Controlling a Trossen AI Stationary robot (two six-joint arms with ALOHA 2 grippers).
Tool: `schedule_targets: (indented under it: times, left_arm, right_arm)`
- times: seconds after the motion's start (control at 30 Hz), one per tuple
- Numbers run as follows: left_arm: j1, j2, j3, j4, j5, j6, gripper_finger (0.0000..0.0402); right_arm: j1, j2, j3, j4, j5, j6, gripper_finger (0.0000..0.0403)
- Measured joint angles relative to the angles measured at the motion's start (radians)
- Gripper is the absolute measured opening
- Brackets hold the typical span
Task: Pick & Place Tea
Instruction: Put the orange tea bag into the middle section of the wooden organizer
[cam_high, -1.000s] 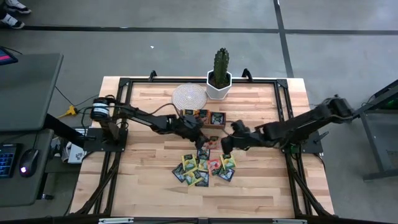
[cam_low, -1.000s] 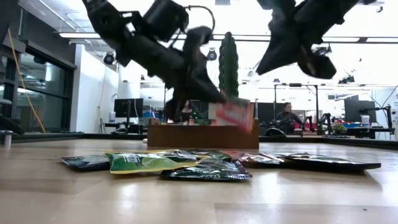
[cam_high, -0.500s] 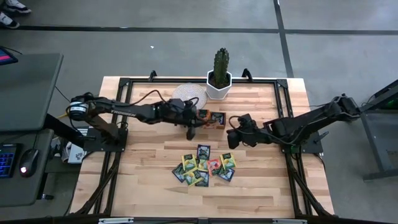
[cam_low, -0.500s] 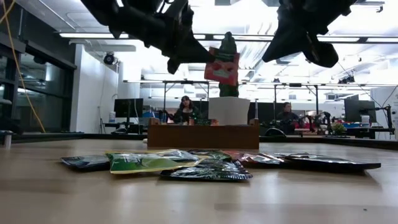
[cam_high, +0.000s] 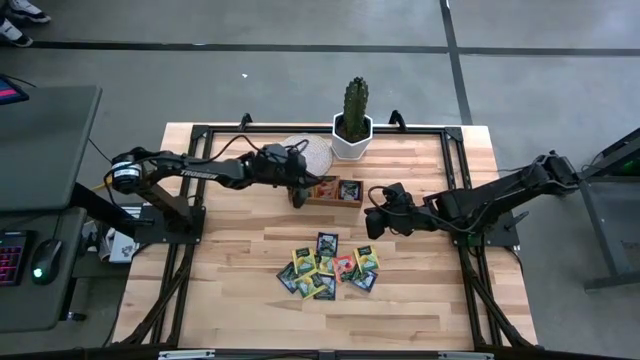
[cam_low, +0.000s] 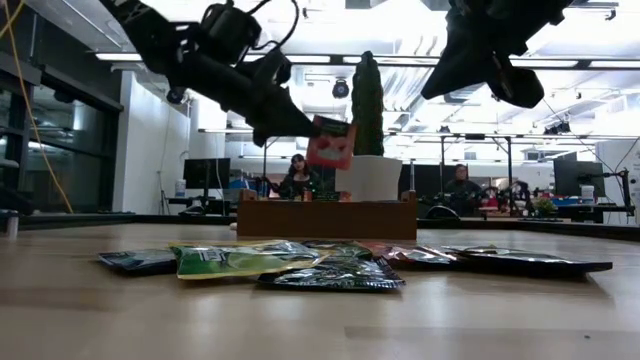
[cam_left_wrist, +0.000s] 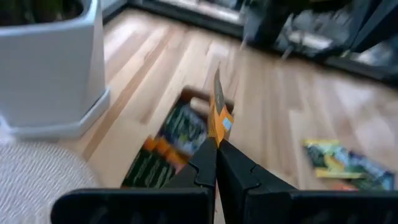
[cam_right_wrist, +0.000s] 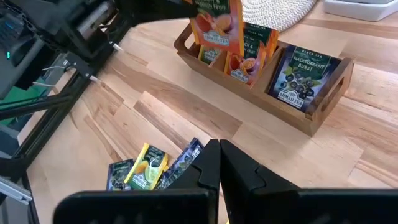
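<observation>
The left end effector (cam_low: 300, 128) is above the left end of the wooden tray (cam_high: 335, 200), near the back of the bench (cam_high: 230, 290). It is clenched on one orange-red tea packet (cam_low: 331, 143), and in the low view the packet hangs in the air above the tray, a bit tilted. In the left wrist view the same packet (cam_left_wrist: 218, 112) stands edge-on betw. the two dark fingers (cam_left_wrist: 202, 163), w/ the tray's compartments below it.

The tray already has packets standing inside: orange ones (cam_right_wrist: 239, 62) in the left and middle parts, a dark blue-black one (cam_right_wrist: 300, 76) in the right part.

The rest of the tea lies flat in a loose pile (cam_high: 328, 268) on the bench, in front of the tray, approx. in the middle. Yellow, green and dark packets, some overlapping; one orange-red packet (cam_high: 345, 266) is among them.

The right end effector (cam_high: 372, 222) is in the air to the right of the tray and behind the pile, not touching anything. Its fingers (cam_right_wrist: 205, 163) are clenched together w/ nothing betw. them.

Behind the tray stand a white pot w/ a cactus (cam_high: 353, 122) and a round woven mat (cam_high: 310, 152).
</observation>
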Motion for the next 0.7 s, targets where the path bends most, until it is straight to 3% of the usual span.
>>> schedule_targets:
  times: [0.37,0.7]
  left_arm:
    - [0.033,0.084,-0.011,0.068,0.089,0.0,0.0]
    - [0.041,0.139,-0.011,0.11,0.066,-0.026,0.0]
  right_arm:
    - [0.0,0.0,0.0,0.001,0.039,-0.018,0.0002]
    - [0.0,0.0,0.0,0.016,0.037,-0.02,0.0004]
